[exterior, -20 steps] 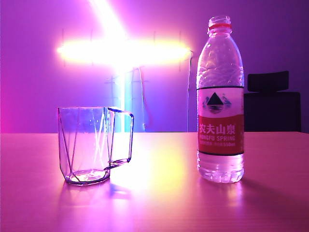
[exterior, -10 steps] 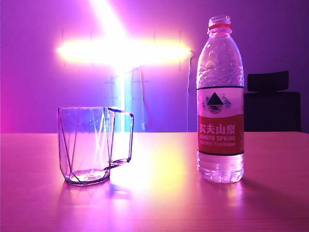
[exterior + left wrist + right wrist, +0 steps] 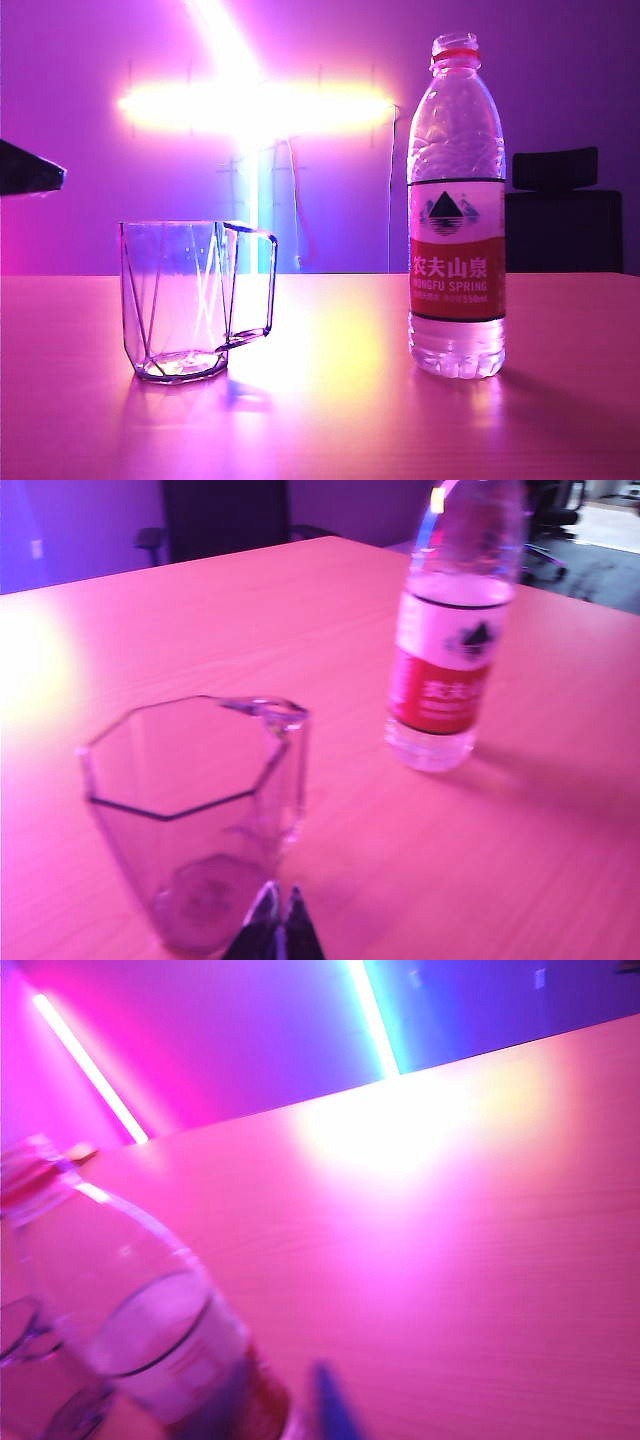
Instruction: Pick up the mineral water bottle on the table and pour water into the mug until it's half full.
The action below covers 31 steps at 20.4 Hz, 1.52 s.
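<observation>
Right claw close beside the mineral water bottle, two blurry tips showing (cannot tell how wide). Bottle standing tall on the bench, well apart from the mug. Left claw pinched narrow, raised off to the side of the mug.

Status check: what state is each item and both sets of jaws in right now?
mineral water bottle: upright on the table, uncapped, holding water, not gripped.
mug: upright, empty, handle toward the bottle.
left gripper: jaws shut, beside the mug.
right gripper: near the bottle, jaws unclear.
</observation>
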{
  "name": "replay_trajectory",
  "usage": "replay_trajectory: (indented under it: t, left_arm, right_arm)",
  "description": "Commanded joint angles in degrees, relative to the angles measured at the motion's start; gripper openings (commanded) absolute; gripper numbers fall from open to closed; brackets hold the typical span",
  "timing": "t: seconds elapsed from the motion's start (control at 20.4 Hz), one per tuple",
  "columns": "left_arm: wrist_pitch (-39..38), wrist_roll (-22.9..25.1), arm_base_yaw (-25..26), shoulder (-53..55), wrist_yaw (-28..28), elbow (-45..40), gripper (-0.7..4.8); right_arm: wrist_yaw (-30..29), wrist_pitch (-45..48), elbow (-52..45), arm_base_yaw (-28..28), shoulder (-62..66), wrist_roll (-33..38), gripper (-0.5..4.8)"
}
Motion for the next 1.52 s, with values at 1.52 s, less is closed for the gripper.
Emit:
replay_trajectory:
  t: [1.52]
  left_arm:
    - [0.7, -0.2, -4.8, -0.4, -0.2, 0.2, -0.02]
  right_arm:
    - [13.7, 87.6, 0.2, 28.0, 90.3, -12.0, 3.78]
